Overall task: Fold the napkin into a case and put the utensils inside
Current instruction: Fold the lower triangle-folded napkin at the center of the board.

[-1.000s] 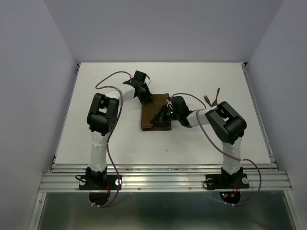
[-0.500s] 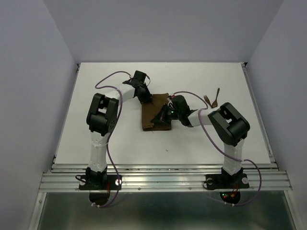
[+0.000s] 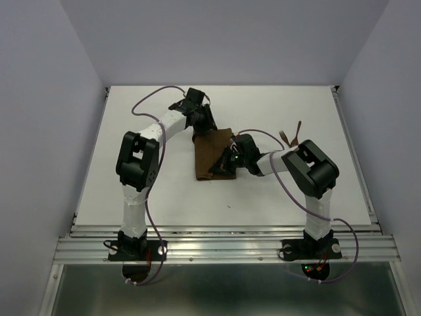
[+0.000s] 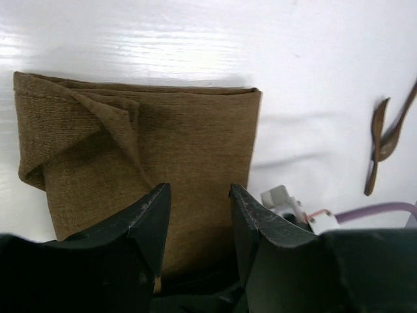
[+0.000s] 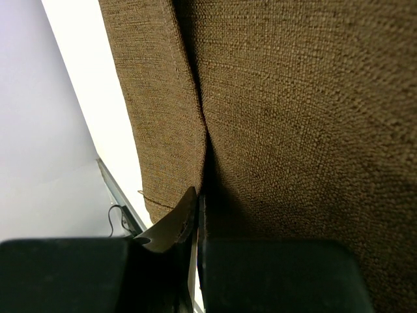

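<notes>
One folded napkin (image 3: 207, 161); two utensils (image 4: 376, 130), types indistinct, one cut off at frame right. Left gripper (image 4: 199, 192) spread, empty; right gripper (image 5: 195, 202) pressed together at napkin fold.

Napkin (image 3: 212, 158): one, brown, folded in layers, mid-tabletop (image 3: 296, 191).
Utensils (image 4: 376, 140): two, slim, brown, touching each other, toward right edge (which is fork and which is spoon, too small to tell).
Arms: two, left arm (image 3: 135, 164) and right arm (image 3: 309, 170), bases at near edge.
Grippers: two, left gripper (image 4: 199, 195) and right gripper (image 5: 195, 199), two fingers each, four fingers in all.
Table: one, white.
</notes>
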`<state>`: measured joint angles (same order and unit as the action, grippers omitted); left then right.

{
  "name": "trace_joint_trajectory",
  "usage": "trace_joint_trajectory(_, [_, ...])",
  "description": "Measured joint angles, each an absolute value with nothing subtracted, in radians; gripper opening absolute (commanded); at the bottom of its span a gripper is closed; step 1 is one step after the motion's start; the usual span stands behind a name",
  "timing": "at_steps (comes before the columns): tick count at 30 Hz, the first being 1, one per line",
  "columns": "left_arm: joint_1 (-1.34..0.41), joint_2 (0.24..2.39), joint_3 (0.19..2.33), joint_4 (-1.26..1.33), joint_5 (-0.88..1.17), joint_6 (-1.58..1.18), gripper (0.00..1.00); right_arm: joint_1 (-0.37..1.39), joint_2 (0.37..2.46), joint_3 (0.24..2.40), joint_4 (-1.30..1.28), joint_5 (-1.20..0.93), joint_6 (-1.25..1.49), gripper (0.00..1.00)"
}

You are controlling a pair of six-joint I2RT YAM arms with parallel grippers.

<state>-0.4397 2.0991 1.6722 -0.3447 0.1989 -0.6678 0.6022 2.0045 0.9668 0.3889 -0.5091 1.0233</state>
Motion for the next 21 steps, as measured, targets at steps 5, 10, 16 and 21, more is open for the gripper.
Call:
trace_joint_trajectory(5, [-0.453, 2.026, 1.687, -0.371, 0.202, -0.624, 0.40, 0.602, 2.005, 0.967, 0.389, -0.510, 1.021, 0.01])
trace_joint_trajectory(10, [-0.458, 1.861, 1.538, -0.352, 0.203, -0.578, 0.08, 0.602, 2.005, 0.967, 0.389, -0.516, 1.016, 0.01])
trace_joint_trajectory(16, [-0.457, 1.749, 1.303, -0.315, 0.215, -0.553, 0.00, 0.602, 2.006, 0.967, 0.389, -0.518, 1.011, 0.01])
trace_joint_trajectory(21, [-0.456, 1.747, 1.159, -0.305, 0.228, -0.540, 0.00, 0.602, 2.008, 0.967, 0.389, -0.522, 1.010, 0.01])
